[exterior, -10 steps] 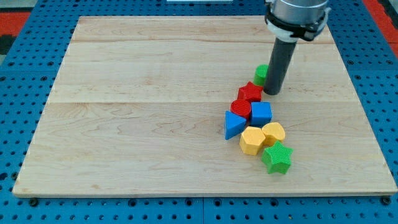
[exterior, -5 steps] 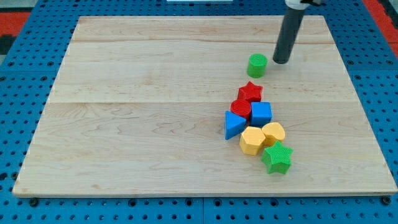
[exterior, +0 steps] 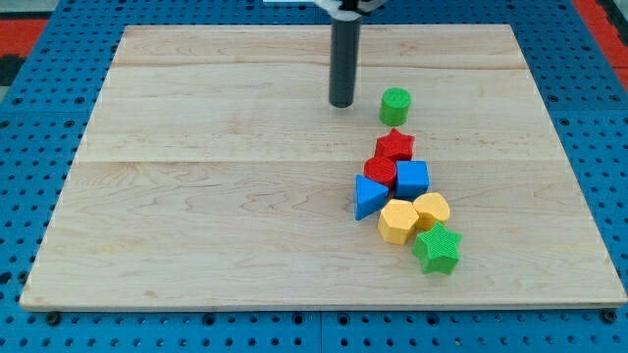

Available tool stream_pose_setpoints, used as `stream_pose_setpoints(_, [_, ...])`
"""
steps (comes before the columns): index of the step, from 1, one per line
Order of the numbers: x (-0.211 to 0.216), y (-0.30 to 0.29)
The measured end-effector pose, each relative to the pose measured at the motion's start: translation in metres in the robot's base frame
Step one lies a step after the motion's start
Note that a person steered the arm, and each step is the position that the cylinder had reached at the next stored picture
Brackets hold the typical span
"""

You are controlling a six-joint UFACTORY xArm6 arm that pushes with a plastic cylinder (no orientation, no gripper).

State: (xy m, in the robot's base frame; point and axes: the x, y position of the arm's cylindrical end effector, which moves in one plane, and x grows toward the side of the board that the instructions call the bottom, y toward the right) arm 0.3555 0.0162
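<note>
My tip (exterior: 341, 102) rests on the wooden board (exterior: 196, 196), a short way to the left of the green cylinder (exterior: 395, 105) and apart from it. Below the cylinder lies a tight cluster: a red star (exterior: 395, 146), a red block (exterior: 380, 170), a blue cube (exterior: 413, 178) and a blue triangular block (exterior: 368, 197). Lower still sit a yellow hexagonal block (exterior: 397, 222), a yellow rounded block (exterior: 432, 209) and a green star (exterior: 437, 249).
The board lies on a blue perforated table (exterior: 29, 176). Red strips show at the view's top corners, one of them at the right (exterior: 603, 20).
My tip has moved from the cylinder's right side, round the top, to its left. The green cylinder has shifted slightly up and left, away from the red star.
</note>
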Motion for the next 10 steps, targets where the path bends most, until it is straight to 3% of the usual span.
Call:
stream_pose_setpoints(2, [0.063, -0.017])
stream_pose_setpoints(4, [0.093, 0.022])
stream_pose_setpoints(6, [0.095, 0.06])
stream_pose_setpoints(10, [0.088, 0.066])
